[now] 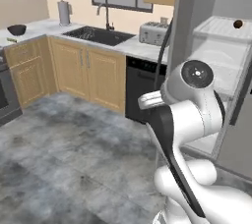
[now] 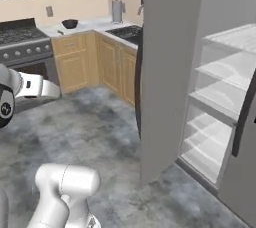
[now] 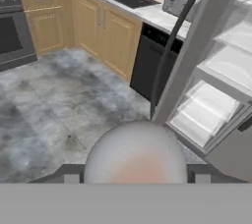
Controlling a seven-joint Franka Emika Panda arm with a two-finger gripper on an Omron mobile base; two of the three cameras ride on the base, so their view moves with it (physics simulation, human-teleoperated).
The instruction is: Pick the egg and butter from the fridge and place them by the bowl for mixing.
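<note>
Egg (image 3: 135, 152) sits right at the bottom of the hand view, a pale pinkish-grey ball swelling up between the two dark tips, so I judge the hand (image 3: 134, 178) is pinching it; the tips show just at its lower flanks, at about 8 and 4 o'clock of the ball. The fridge (image 1: 216, 80) stands open at 2 o'clock in the left base view, its glass shelves bare apart from a dark brown ball (image 1: 237, 23) on the upper shelf, which is not one of my things. I cannot make out the butter on any shelf from here. The bowl (image 1: 16, 30) is the relation that matters now: it rests on the surface (image 1: 34, 29) far off at 10 o'clock in the left base view, left of the sink (image 1: 98, 35), and at 11 o'clock in the right base view, just right of the stove (image 2: 22, 39). So the drop-off lies well apart from the hand, away from the fridge and across the floor, too far for a reach alone, I think. The base will have to drive that way before I set the egg down beside the bowl. With a round load, my worry is it rolling once released.
</note>
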